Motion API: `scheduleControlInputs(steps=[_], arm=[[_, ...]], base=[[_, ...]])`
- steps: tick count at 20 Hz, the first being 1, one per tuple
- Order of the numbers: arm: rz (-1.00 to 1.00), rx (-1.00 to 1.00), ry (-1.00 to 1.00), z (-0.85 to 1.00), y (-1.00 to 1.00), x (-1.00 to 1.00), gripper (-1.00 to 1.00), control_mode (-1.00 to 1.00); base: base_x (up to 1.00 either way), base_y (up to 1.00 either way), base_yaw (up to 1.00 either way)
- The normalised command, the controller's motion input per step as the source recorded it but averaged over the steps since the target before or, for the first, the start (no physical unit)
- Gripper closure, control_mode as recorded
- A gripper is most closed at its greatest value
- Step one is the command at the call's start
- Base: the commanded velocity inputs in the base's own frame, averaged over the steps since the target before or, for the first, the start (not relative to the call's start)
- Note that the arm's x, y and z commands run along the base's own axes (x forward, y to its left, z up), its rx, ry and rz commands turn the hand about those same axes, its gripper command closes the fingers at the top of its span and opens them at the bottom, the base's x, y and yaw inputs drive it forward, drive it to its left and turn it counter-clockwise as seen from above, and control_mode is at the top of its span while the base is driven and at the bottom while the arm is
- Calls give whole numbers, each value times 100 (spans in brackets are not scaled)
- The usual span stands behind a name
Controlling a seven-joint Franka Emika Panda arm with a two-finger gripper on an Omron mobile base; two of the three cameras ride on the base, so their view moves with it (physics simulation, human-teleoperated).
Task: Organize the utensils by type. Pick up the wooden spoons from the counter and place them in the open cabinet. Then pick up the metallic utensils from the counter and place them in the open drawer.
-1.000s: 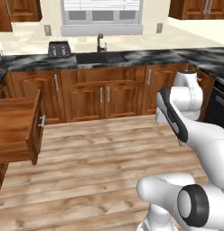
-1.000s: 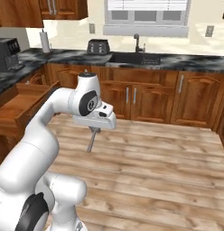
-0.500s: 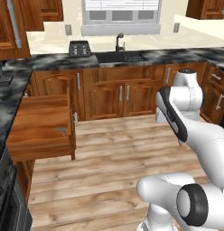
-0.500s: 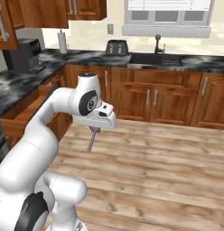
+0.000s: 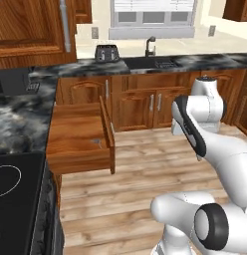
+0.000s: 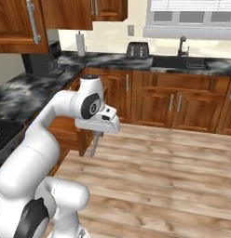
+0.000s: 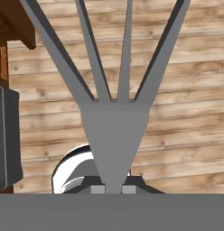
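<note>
— While my gripper hangs over the floor, what's in it?

— My jaws are pinched nearly shut on the fork, tines pointing away.

— Which step, then?

— Metal into the open drawer, I judge. Another metal piece already lies there. Next I must reach over the drawer's bottom and release.

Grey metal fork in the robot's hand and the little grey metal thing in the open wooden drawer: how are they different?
The grey metal fork is pinched in the end effector; the little grey metal utensil is held by nothing.
The fork hangs in the air over the wooden floor, pointing down; the little utensil lies flat on the bottom of the open reddish-brown wooden drawer.
The fork shows four tines; the little utensil's shape is too small to tell.
Both are thin and grey.
</note>
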Motion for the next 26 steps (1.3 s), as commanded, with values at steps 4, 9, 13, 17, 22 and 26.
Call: scheduleControlInputs(steps=[4,9,13,17,22,26], arm=[[0,0,0,0,0,0,100,100],[0,0,0,0,0,0,100,100],[0,0,0,0,0,0,100,100],[0,0,0,0,0,0,100,100],[0,0,0,0,0,0,100,100],[0,0,0,0,0,0,100,100]], base=[[31,52,1],[43,38,7],[47,17,4],[60,8,9],[64,5,12],[48,26,1]])
